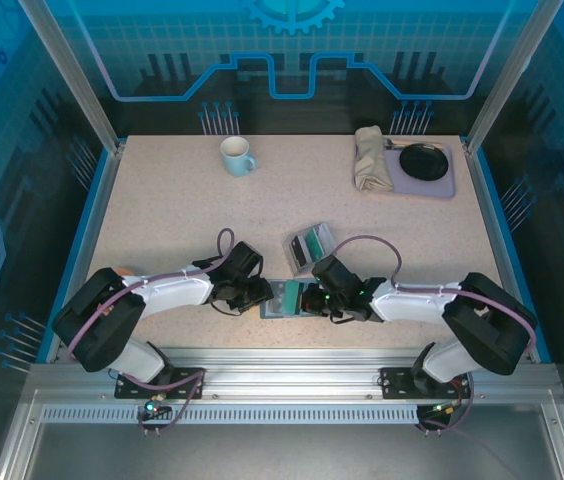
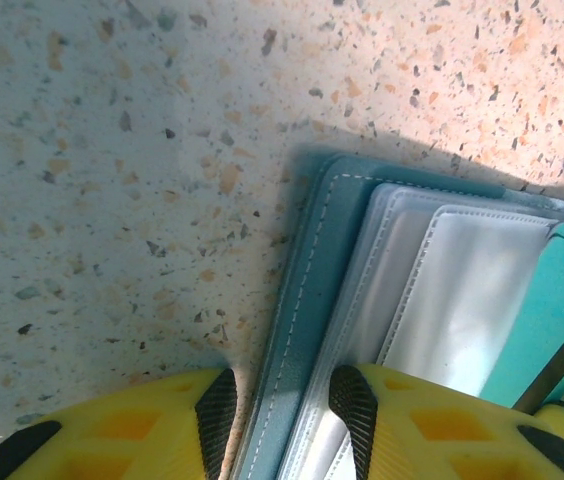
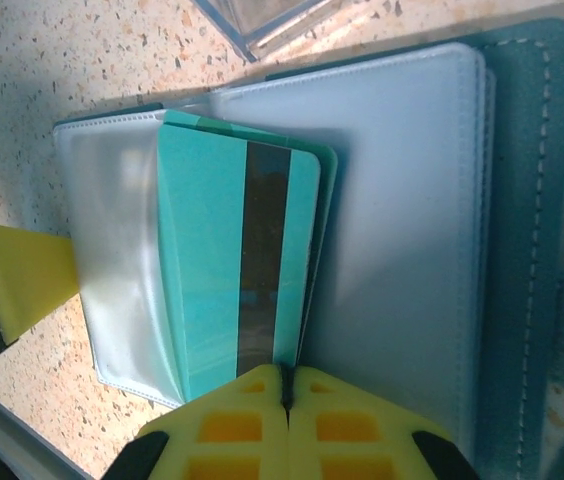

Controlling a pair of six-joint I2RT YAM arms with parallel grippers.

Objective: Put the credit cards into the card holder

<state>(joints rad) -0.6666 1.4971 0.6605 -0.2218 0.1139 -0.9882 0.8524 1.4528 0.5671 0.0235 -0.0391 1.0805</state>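
Yellow-fingered hand (image 3: 284, 400), purple cables

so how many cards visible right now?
At least 3: one teal card pinched by the right gripper at the card holder's sleeve, another edge behind it. At least one more sits in the clear tray.

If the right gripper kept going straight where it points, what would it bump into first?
Probably the clear plastic sleeve of the open blue-teal card holder, into which the right gripper pushes its teal card; depth is unclear.

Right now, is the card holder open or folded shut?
Open. The card holder lies spread flat on the table, clear inner sleeves exposed, a teal card partly in one.
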